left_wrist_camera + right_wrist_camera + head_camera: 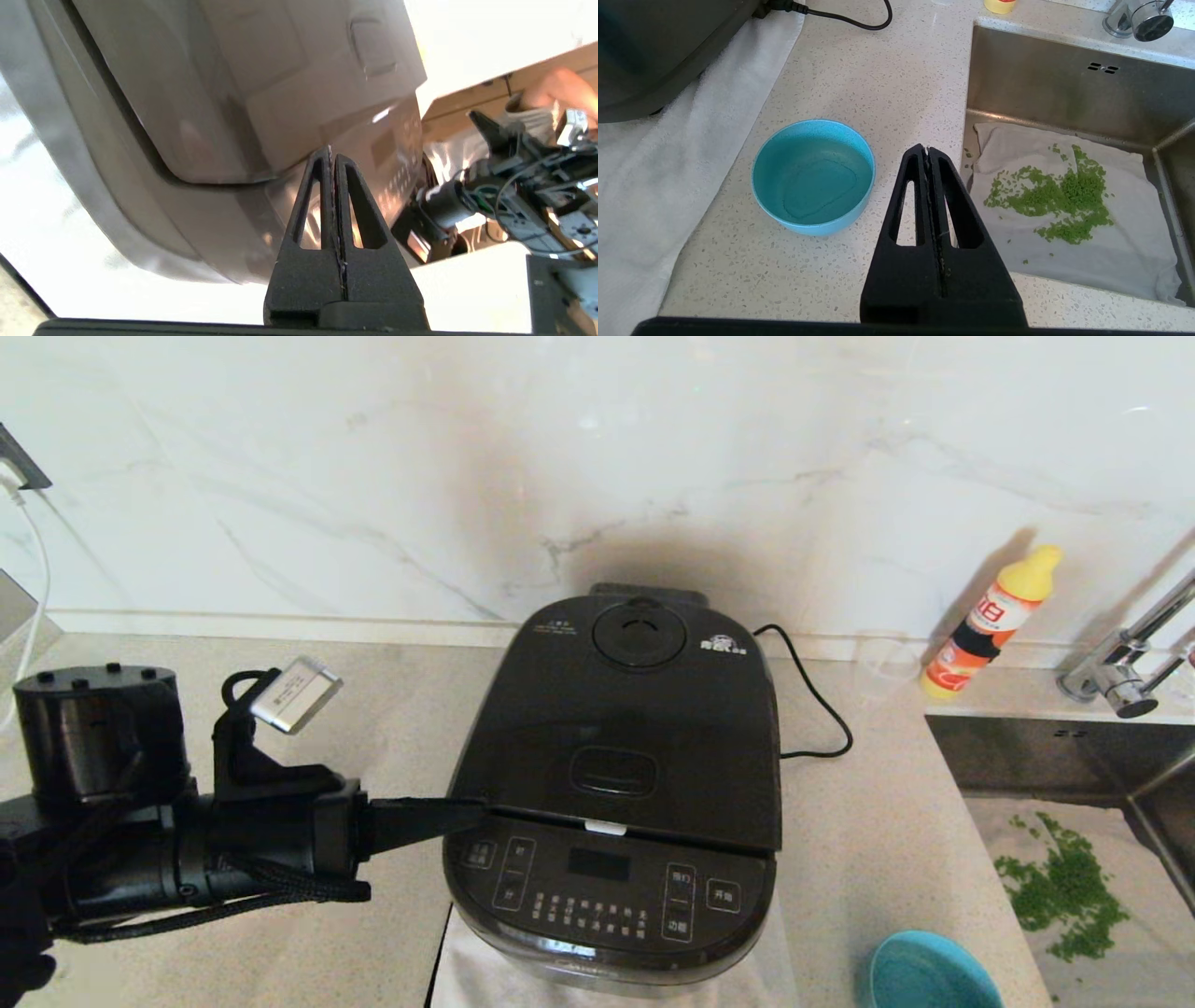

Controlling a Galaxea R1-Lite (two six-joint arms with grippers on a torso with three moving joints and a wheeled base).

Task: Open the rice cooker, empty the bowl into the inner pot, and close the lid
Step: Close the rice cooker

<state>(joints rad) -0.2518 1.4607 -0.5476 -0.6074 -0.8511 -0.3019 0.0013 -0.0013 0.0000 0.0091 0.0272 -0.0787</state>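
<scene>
The black rice cooker (607, 896) stands mid-counter on a white towel, its control panel facing me. Its lid (635, 728) is down, so the inner pot is hidden. My left gripper (478, 812) is shut and empty, its tips at the left end of the seam between the lid's front edge and the panel; the left wrist view shows the tips (331, 151) against the cooker's corner. A blue bowl (812, 177) sits on the counter right of the cooker (929, 975); only a faint ring shows inside. My right gripper (927, 150) is shut and empty, above the counter between bowl and sink.
The black power cord (822, 705) loops behind the cooker on the right. A clear cup (885, 663) and a yellow-capped bottle (990, 621) stand by the wall. A sink (1027, 751) at right holds a cloth strewn with green bits (1064, 887); a faucet (1120, 677) is above it.
</scene>
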